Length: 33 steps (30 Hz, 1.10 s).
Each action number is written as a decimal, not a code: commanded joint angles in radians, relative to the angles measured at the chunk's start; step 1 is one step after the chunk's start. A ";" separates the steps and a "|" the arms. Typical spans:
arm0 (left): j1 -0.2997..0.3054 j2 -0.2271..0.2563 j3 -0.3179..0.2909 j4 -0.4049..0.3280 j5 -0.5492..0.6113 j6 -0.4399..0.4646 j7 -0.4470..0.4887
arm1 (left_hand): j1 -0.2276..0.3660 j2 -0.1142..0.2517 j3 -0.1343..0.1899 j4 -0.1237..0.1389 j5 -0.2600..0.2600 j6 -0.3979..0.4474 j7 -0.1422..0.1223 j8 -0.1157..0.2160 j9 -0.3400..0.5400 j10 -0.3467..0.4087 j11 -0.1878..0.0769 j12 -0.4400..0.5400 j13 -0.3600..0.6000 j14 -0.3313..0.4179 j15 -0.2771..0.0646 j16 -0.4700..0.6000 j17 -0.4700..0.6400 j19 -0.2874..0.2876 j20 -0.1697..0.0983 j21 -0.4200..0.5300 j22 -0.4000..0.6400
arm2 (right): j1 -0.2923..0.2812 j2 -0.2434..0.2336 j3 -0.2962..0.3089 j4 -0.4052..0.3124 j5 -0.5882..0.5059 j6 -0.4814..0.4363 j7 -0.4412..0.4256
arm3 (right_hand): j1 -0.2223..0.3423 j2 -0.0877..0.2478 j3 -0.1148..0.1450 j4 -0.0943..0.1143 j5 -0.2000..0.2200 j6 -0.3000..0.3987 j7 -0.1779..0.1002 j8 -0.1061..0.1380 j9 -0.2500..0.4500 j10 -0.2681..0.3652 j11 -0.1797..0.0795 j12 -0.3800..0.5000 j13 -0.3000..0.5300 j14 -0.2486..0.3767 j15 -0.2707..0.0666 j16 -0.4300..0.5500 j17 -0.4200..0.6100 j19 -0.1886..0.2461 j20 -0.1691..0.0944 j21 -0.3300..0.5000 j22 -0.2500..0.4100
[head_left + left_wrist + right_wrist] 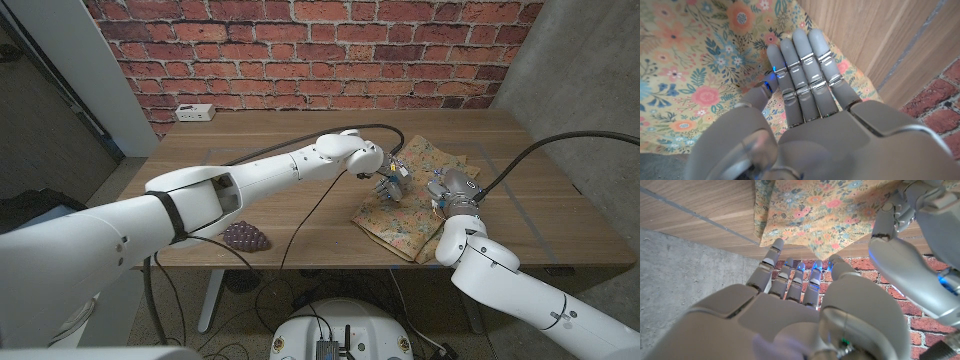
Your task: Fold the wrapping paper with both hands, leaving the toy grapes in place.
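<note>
**Both hands at the floral wrapping paper, grapes off to the side**

Left hand [391,184]: over the middle of the wrapping paper [412,225]. In the left wrist view the hand [805,100] has its fingers [801,55] straight and held together, tips against the floral sheet [700,65]. Nothing visibly pinched; whether the thumb underneath catches the paper, cannot tell.

Right hand [452,190]: at roughly 3 o'clock from the left hand, just beside it, at the sheet's right-hand edge. In the right wrist view this hand [790,305] shows fingers [790,275] slightly spread, reaching toward the paper's edge [825,215], with the tips near it. Contact or grip not resolvable from this angle. The left hand [910,245] appears alongside in the same view, touching the sheet.

Wrapping paper: yellow floral print, lying on the right half of the wooden worktop [300,140], tilted diagonally, its near corner close to the worktop's front edge. It looks rumpled or partly lifted under the hands.

Toy grapes [245,237]: a purple bunch near the worktop's front edge, at about 8 o'clock from the left hand, well apart from the paper and just beside the left arm.

White socket box [194,112]: at the worktop's far left corner, by the brick wall.
</note>
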 commanded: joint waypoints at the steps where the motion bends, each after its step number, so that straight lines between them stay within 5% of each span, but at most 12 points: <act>1: -0.035 -0.085 0.060 0.203 -0.051 -0.036 0.004 | 0.008 0.014 -0.001 -0.007 0.002 -0.005 0.002 -0.009 -0.009 -0.006 0.003 -0.009 -0.008 -0.007 0.002 -0.008 -0.004 -0.008 0.006 -0.010 0.003 | 0.026 -0.001 -0.018 0.010 0.013 -0.014 -0.003 | 0.011 -0.003 0.004 -0.007 -0.001 0.003 0.001 0.006 0.002 0.004 0.002 0.006 0.003 -0.004 -0.034 0.008 0.003 0.002 -0.002 0.002 0.005; 7: -0.044 -0.094 0.081 0.226 -0.067 -0.035 0.015 | 0.009 0.015 -0.009 -0.012 0.000 -0.001 0.007 -0.021 -0.021 -0.004 0.009 -0.010 -0.009 -0.008 0.003 -0.010 -0.011 -0.010 0.009 -0.013 0.002 | 0.035 -0.004 -0.028 0.009 0.014 -0.023 -0.006 | 0.011 -0.003 0.003 -0.007 -0.001 0.003 0.001 0.006 0.002 0.004 0.001 0.006 0.003 -0.003 -0.033 0.008 0.004 0.001 -0.001 0.002 0.005; 13: -0.042 -0.053 0.068 0.153 -0.082 -0.021 0.025 | 0.011 0.022 -0.023 -0.011 -0.004 0.001 0.002 -0.032 -0.033 -0.003 0.005 -0.006 0.002 -0.012 0.004 -0.008 -0.011 -0.025 0.013 -0.022 0.002 | 0.035 -0.009 -0.030 0.005 0.016 -0.017 -0.010 | 0.012 -0.003 0.003 -0.007 -0.001 0.003 0.000 0.006 0.002 0.004 0.001 0.006 0.003 -0.003 -0.034 0.008 0.004 0.001 -0.002 0.002 0.005; 18: -0.027 0.001 0.023 0.064 -0.122 -0.018 0.029 | 0.015 0.046 -0.063 -0.001 -0.025 -0.015 0.014 -0.031 0.003 -0.013 0.037 0.019 0.067 -0.065 0.040 0.036 0.077 -0.210 0.066 -0.083 0.013 | 0.030 -0.010 -0.025 -0.001 0.015 -0.013 -0.018 | 0.012 -0.003 0.003 -0.007 -0.001 0.003 0.000 0.006 0.002 0.004 0.001 0.006 0.003 -0.003 -0.033 0.009 0.004 0.001 -0.002 0.002 0.005; 23: 0.002 0.068 -0.033 -0.053 -0.133 0.007 0.065 | 0.017 0.052 -0.078 0.002 -0.033 -0.026 0.020 -0.022 0.028 -0.028 0.048 0.027 0.094 -0.081 0.049 0.048 0.101 -0.247 0.082 -0.091 0.015 | 0.028 -0.015 -0.024 -0.004 0.012 -0.007 -0.023 | 0.012 -0.002 0.003 -0.007 -0.002 0.003 0.001 0.006 0.002 0.005 0.001 0.006 0.003 -0.004 -0.034 0.009 0.004 0.002 -0.002 0.002 0.005; 27: 0.051 0.134 -0.102 -0.165 -0.136 0.026 0.148 | -0.017 0.042 -0.120 0.026 -0.051 -0.021 0.025 -0.009 0.048 -0.023 0.054 0.045 0.122 -0.078 0.055 0.058 0.119 -0.257 0.087 -0.089 0.018 | 0.010 -0.009 -0.007 -0.014 0.009 0.001 -0.041 | 0.012 -0.002 0.003 -0.007 -0.002 0.003 0.001 0.006 0.002 0.006 0.000 0.006 0.003 -0.003 -0.034 0.009 0.004 0.001 -0.002 0.002 0.005; 33: 0.171 0.212 -0.203 -0.308 -0.088 0.084 0.377 | -0.028 0.057 -0.142 0.036 -0.062 -0.033 0.020 0.001 0.068 -0.034 0.046 0.056 0.152 -0.083 0.048 0.071 0.145 -0.265 0.088 -0.087 0.019 | -0.003 -0.015 0.002 -0.029 0.001 0.014 -0.051 | 0.012 -0.001 0.002 -0.006 -0.002 0.003 0.001 0.006 0.002 0.006 0.001 0.006 0.003 -0.003 -0.034 0.010 0.004 0.001 -0.003 0.002 0.005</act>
